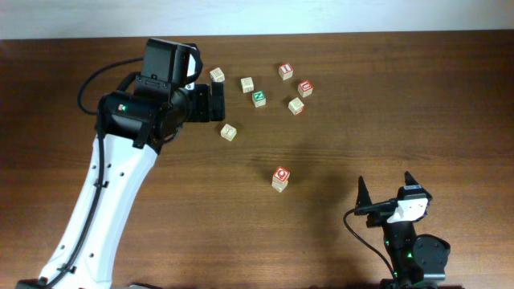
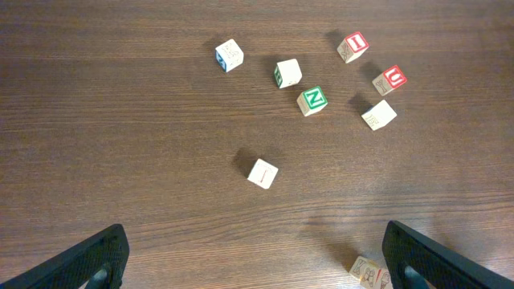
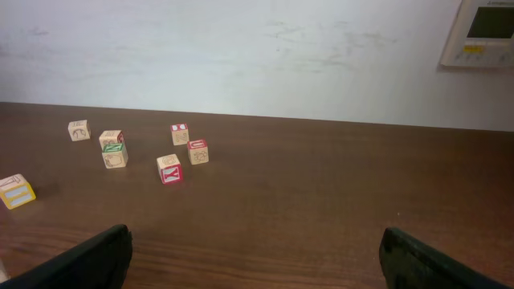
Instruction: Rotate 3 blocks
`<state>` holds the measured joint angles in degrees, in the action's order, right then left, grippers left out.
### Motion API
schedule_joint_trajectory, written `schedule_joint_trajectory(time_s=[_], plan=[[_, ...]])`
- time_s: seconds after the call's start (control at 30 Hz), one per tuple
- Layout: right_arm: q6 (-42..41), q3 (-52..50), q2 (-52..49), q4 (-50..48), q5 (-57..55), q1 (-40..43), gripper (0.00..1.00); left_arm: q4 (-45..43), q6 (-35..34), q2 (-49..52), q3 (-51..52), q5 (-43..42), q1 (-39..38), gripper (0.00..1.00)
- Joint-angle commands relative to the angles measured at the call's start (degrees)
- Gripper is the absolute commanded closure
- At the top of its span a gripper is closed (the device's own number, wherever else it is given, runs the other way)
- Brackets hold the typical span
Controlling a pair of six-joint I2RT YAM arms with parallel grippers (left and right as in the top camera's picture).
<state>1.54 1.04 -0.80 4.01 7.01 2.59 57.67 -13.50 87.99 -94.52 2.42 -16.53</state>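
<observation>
Three pale blocks lie apart from each other on the brown table. A plain tan one sits alone left of centre. Another plain-topped one lies at the cluster's right. A third with a red-printed top sits stacked on another block. My left gripper hangs open high over the table, holding nothing. My right gripper is open and bare near the front right.
At the back are a green N cube, a red-striped cube, a red U cube, a blue-sided cube and a pale cube. A white wall stands behind the table.
</observation>
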Motion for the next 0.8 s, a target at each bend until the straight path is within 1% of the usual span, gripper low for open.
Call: schedule_joint_trajectory(time_s=[0.0, 0.3, 0.37, 0.43, 0.47, 0.53, 0.57, 0.67, 0.7, 0.77], plan=[[0.0, -0.7, 0.6, -0.3, 0.3, 0.4, 0.02, -0.1, 0.3, -0.6, -0.6, 0.6, 0.1, 0.01], [0.0, -0.7, 0.6, -0.3, 0.3, 0.4, 0.02, 0.0, 0.3, -0.6, -0.6, 0.7, 0.1, 0.01], [-0.1, -0.7, 0.6, -0.3, 0.3, 0.4, 0.02, 1.1, 0.3, -0.6, -0.5, 7.2, 0.2, 0.01], [0.0, -0.7, 0.6, -0.3, 0.3, 0.4, 0.02, 3.1, 0.3, -1.0, 0.0, 8.4, 0.2, 0.01], [0.0, -0.7, 0.6, -0.3, 0.3, 0.4, 0.02, 3.5, 0.3, -1.0, 0.0, 11.5, 0.2, 0.01], [-0.1, -0.7, 0.6, -0.3, 0.3, 0.4, 0.02, 2.8, 1.1, -1.4, 0.8, 14.3, 0.3, 0.01], [0.0, -0.7, 0.6, -0.3, 0.3, 0.4, 0.02, 1.1, 3.5, -2.2, 2.1, 13.2, 1.0, 0.01], [0.0, -0.7, 0.6, -0.3, 0.3, 0.4, 0.02, -7.9, 11.5, -7.1, 9.0, 4.2, 5.6, 0.01], [0.0, -0.7, 0.6, -0.3, 0.3, 0.4, 0.02, -15.9, 12.3, -13.0, 17.9, 2.7, 8.4, 0.01], [0.0, -0.7, 0.6, -0.3, 0.3, 0.4, 0.02, -23.8, 12.3, -19.8, 28.1, 2.7, 10.1, 0.01]])
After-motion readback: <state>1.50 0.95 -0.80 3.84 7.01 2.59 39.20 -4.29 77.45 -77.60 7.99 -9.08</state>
